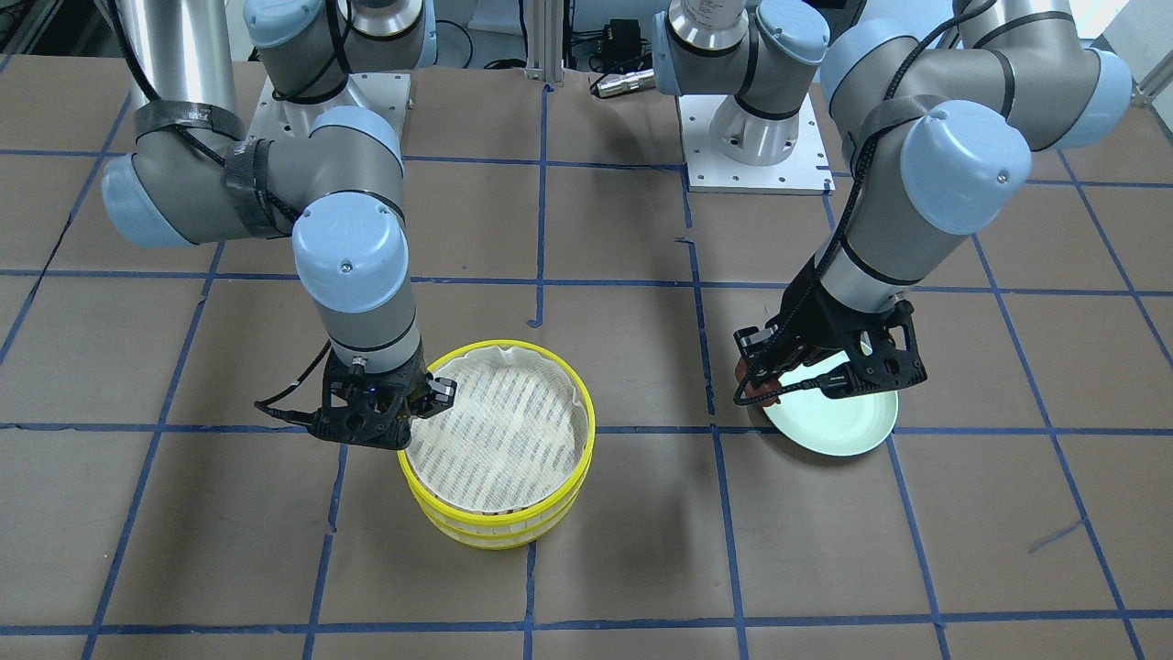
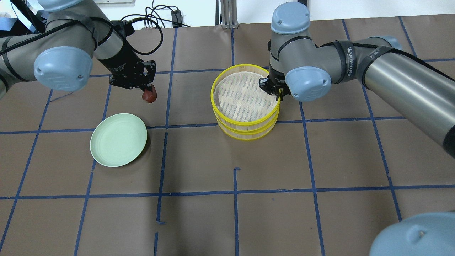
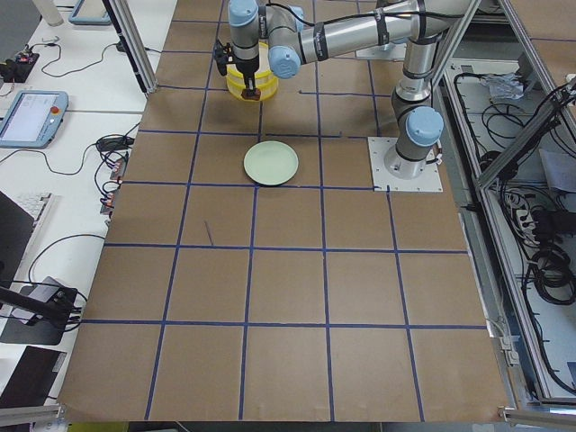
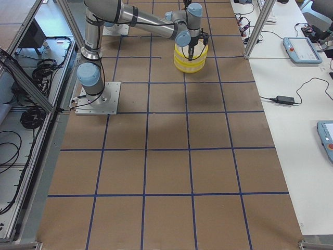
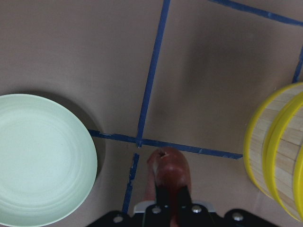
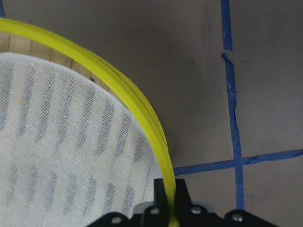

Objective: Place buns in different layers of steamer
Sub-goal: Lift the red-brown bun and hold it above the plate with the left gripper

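With our left gripper pinching the dark red-brown toy bun, we should release low, centred over the yellow-rimmed cloth-lined tray whose rim our right gripper clamps.

You see the table covered in matt brown paper, faintly creased, gridded with slightly shiny blue tape. Note the upper steamer layer: glossy yellow plastic rim. The walls of both steamer layers look like pale, unvarnished slatted wood. The liner is white open-mesh cloth, matt. The plate is pale green, smooth, satin, plastic-looking. The red-brown bun is smooth with a soft sheen. The left tool and right tool are matt black plastic with bright screws. The arm tubes are satin grey metal; the joint caps are glossy pale-blue plastic.
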`<state>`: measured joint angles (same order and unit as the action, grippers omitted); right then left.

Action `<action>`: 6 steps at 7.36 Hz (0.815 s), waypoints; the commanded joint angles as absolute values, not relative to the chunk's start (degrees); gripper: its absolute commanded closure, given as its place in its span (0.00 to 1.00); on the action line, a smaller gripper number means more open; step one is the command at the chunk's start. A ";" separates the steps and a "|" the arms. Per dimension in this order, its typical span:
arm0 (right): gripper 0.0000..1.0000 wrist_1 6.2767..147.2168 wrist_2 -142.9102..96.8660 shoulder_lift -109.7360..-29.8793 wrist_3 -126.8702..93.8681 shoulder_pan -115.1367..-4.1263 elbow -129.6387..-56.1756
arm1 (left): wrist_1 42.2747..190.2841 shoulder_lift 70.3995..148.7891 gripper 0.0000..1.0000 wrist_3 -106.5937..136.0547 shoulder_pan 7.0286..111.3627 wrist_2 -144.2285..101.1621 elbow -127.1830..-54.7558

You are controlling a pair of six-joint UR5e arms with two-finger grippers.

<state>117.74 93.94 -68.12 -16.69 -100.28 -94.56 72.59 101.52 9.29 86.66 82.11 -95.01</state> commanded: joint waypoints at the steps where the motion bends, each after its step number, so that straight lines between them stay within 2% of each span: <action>1: 0.86 117.08 96.04 -68.55 -16.44 -100.20 -94.48 | 72.60 101.51 0.88 9.23 86.66 82.18 -95.01; 6: 0.86 117.95 95.71 -68.12 -17.05 -100.28 -94.83 | 72.60 101.43 0.88 9.23 86.75 82.18 -95.01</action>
<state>117.69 95.88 -68.26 -16.89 -100.24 -94.87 72.60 101.44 9.23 86.72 82.18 -95.01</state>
